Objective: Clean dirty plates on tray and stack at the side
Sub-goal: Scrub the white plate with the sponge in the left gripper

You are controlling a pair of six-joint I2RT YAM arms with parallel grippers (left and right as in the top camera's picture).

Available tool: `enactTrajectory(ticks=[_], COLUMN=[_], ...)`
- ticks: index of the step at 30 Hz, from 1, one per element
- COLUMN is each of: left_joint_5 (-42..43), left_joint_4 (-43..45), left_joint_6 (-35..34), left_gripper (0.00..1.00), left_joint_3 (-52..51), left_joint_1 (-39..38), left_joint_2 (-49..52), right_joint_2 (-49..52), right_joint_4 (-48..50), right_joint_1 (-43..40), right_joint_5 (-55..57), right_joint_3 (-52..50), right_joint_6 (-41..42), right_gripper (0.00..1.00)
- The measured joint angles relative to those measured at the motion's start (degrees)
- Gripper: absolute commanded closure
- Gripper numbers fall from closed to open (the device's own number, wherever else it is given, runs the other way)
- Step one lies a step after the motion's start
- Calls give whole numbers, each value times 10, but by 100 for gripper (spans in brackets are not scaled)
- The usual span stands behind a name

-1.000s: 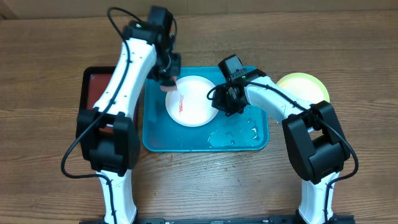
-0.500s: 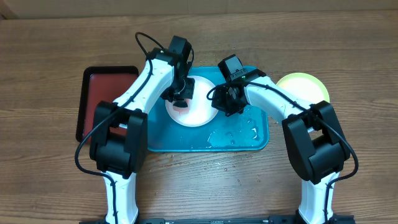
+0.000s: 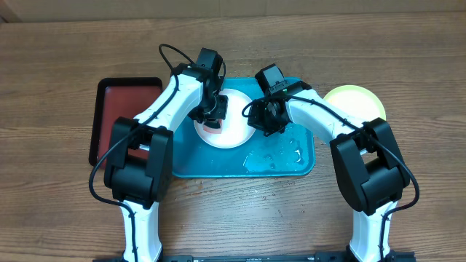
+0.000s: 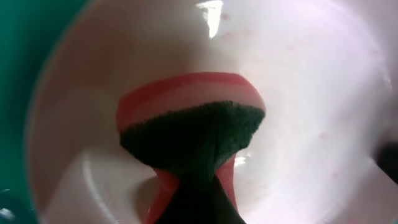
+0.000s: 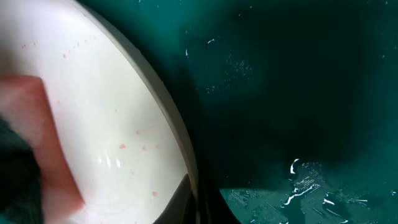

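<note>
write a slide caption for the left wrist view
Left hand holds a pink-and-green sponge against the white plate on the turquoise tray.

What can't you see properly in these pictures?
Left fingers: left wrist view, the sponge hides them.
Right fingers: right wrist view, bottom edge cuts them off; grip on the white plate unclear.
Plate's middle: overhead, the left arm covers it.
Yellow-green plate: overhead, right arm hides part.

White arms, black joints
Black cables [image 3: 161,49] are looped along left arm [image 3: 162,105] and right arm [image 3: 320,115], flanking the tray [image 3: 218,164].
</note>
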Motion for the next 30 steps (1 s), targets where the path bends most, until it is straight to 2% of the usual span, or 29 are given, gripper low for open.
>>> enactTrajectory(ticks=[5,9,14,18,22,25,30], left_joint_5=[116,126,28,-97,-193,-217,-203], left_joint_4=[-9,3,8,8,8,7,-3], left_joint_6=[80,89,30,-35,-67,-77,-67], left_gripper=[95,96,96,96,96,96,96], left_joint_3=[-8,-10,-10,-10,-10,-10,-10], left_joint_1=[2,2,-1,-10,-8,-10,-9], left_joint_2=[0,0,0,-5,-5,-5,-5], right_joint_2=[0,0,0,0,0,0,0], right_joint_4=[0,0,0,0,0,3,4], right_joint_1=[0,0,0,0,0,3,6], right_joint_5=[0,2,2,2,1,-1,0], right_joint_3=[0,0,0,0,0,0,0], right_joint_6=[0,0,0,0,0,2,2], right_gripper=[96,96,96,96,96,96,96])
